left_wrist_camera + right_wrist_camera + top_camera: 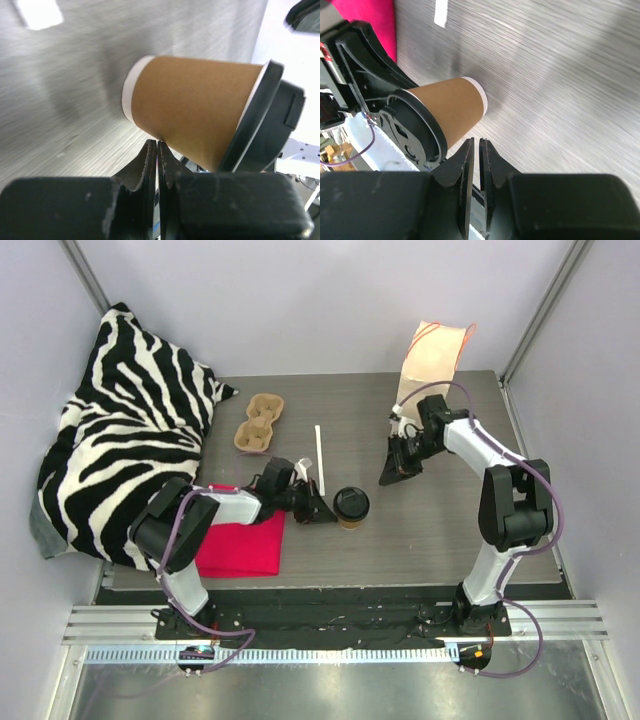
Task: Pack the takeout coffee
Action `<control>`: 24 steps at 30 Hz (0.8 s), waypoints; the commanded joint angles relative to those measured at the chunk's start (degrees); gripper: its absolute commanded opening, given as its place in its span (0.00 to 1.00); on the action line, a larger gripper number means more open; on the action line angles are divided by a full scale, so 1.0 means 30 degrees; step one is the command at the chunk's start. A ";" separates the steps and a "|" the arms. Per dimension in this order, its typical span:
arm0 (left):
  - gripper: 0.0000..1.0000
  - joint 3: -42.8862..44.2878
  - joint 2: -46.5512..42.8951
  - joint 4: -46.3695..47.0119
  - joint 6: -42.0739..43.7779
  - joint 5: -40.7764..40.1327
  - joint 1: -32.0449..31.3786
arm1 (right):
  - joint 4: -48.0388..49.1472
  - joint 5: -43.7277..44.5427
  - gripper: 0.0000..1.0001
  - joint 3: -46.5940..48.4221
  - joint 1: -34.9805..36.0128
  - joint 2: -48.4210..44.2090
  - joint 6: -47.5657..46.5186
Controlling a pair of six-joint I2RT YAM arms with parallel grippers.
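Your small brown paper cup with round black plastic lid (351, 506) stands upright on the grey table (430, 530), just right of your left gripper (322, 508), which is clenched on nothing and nearer; the right gripper (392, 473), all but closed and empty, sits farther off.

No legible text, label, brand or number in any view. Moulded marks on round black plastic lid (414, 134) of small brown paper cup (451, 104): too blurred to read.
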 commanded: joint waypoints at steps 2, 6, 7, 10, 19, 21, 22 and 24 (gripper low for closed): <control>0.07 0.0592 0.0824 0.3128 -0.1624 -0.0147 -0.1393 | -0.2026 0.0090 0.19 0.0455 -0.1061 -0.1284 -0.1793; 0.09 0.0886 0.0304 0.2144 -0.1423 0.0233 -0.1251 | -0.2873 -0.1282 0.19 0.1185 -0.1208 -0.1431 -0.2233; 0.09 0.0625 -0.0137 0.1438 -0.0637 0.0350 -0.1016 | -0.3051 -0.1665 0.19 0.1304 -0.1237 -0.1634 -0.2293; 0.15 -0.0313 -0.2561 -0.1433 0.1235 0.1081 0.0564 | -0.3434 -0.3569 0.20 0.1481 -0.1209 -0.2191 -0.2382; 0.27 0.2227 -0.7028 -0.2765 0.2132 0.5068 0.2123 | 0.0487 -0.8171 0.20 -0.2206 -0.0331 -0.4624 0.1511; 0.21 0.2962 -0.5713 -0.0977 -0.0006 0.5243 0.1625 | 0.1453 -0.8348 0.19 -0.2967 0.0109 -0.4858 0.2333; 0.19 0.3720 -0.5273 -0.0537 -0.0652 0.5186 0.1449 | 0.1575 -0.8320 0.18 -0.3117 0.0226 -0.4917 0.2451; 0.12 0.4688 -0.3896 0.0227 -0.2032 0.4748 0.0980 | 0.1867 -0.8056 0.15 -0.3351 0.0490 -0.4976 0.2715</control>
